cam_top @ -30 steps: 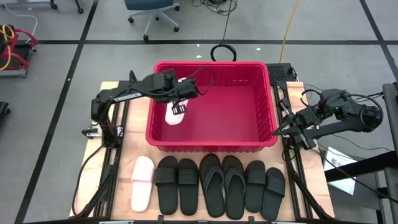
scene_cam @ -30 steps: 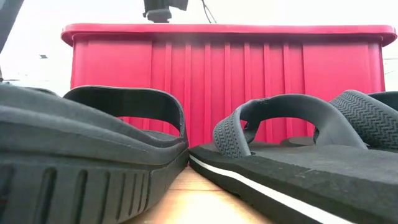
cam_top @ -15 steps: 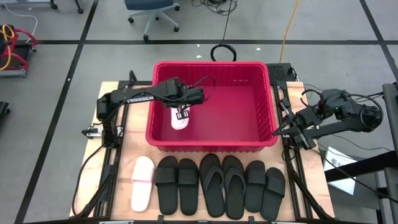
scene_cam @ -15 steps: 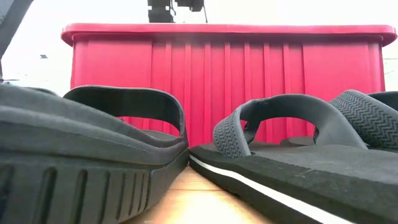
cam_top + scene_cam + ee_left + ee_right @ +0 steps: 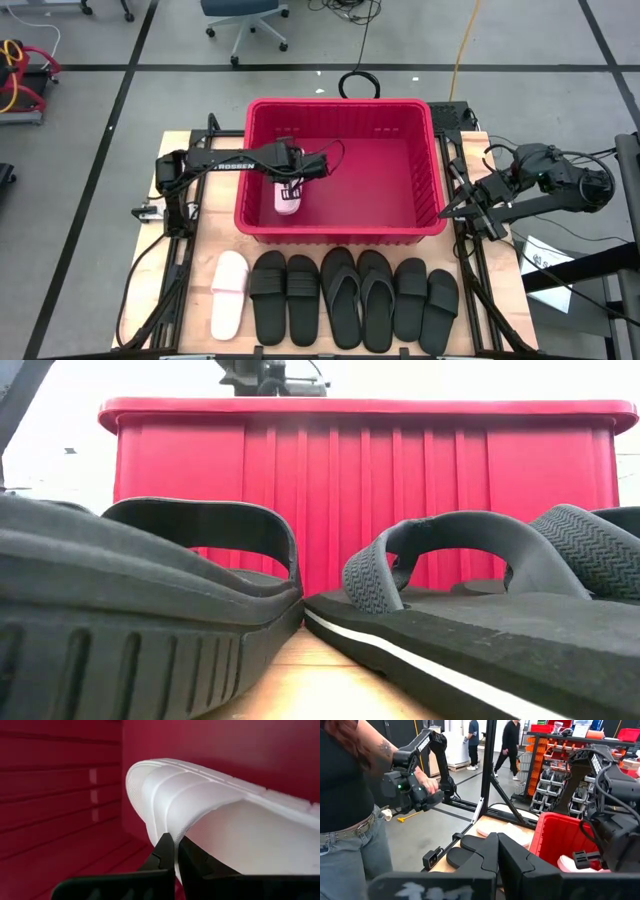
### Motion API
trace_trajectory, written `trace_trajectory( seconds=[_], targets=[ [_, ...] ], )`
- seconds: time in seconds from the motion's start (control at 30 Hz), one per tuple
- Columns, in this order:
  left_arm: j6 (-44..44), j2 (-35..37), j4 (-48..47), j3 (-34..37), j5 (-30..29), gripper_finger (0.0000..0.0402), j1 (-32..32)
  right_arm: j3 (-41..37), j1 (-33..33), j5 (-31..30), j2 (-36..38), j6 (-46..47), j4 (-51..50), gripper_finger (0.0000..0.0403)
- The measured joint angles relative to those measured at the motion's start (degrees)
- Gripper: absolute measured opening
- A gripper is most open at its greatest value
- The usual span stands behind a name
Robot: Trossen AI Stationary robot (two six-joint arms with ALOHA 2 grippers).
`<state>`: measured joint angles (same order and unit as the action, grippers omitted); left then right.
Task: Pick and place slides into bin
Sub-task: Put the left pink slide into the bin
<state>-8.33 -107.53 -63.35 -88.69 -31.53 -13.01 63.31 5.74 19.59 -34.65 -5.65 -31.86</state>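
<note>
The red bin (image 5: 340,236) stands mid-table; its near wall fills the low view (image 5: 400,490). My left gripper (image 5: 292,181) reaches inside it, shut on a white slide (image 5: 288,200), which fills the left wrist view (image 5: 225,815). The other white slide (image 5: 229,293) lies flat on the table at the left end of a row with several black slides (image 5: 360,298) along the near edge. My right gripper (image 5: 462,207) waits shut and empty beside the bin's right wall. My left gripper pinches the edge of the white slide's ribbed strap (image 5: 172,827) between its two fingers (image 5: 162,851). It comes from above and from the table's left. The slide hangs inside the bin below the rim; whether its lower end touches the bin floor I cannot tell.
Black slides (image 5: 200,540) (image 5: 450,560) lie close before the low camera. The right wrist view shows a person (image 5: 350,795) standing beside the table's left, and people farther back in the room. Bare bin floor (image 5: 380,190) lies to the right of the held slide.
My left gripper has carried the white slide in the bin's left part a little toward the near side and down, deeper into the bin. The slide stays held by its strap. My right arm has kept still.
</note>
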Motion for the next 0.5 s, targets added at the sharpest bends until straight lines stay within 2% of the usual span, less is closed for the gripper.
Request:
trace_trajectory(
  seconds=[0.5],
  targets=[
    [2.9, 0.0, 0.7, 6.8, -0.5, 0.0, -3.0, 0.0, 0.0, 0.0, 0.0, -0.9, 0.4, 0.0]
  ],
)
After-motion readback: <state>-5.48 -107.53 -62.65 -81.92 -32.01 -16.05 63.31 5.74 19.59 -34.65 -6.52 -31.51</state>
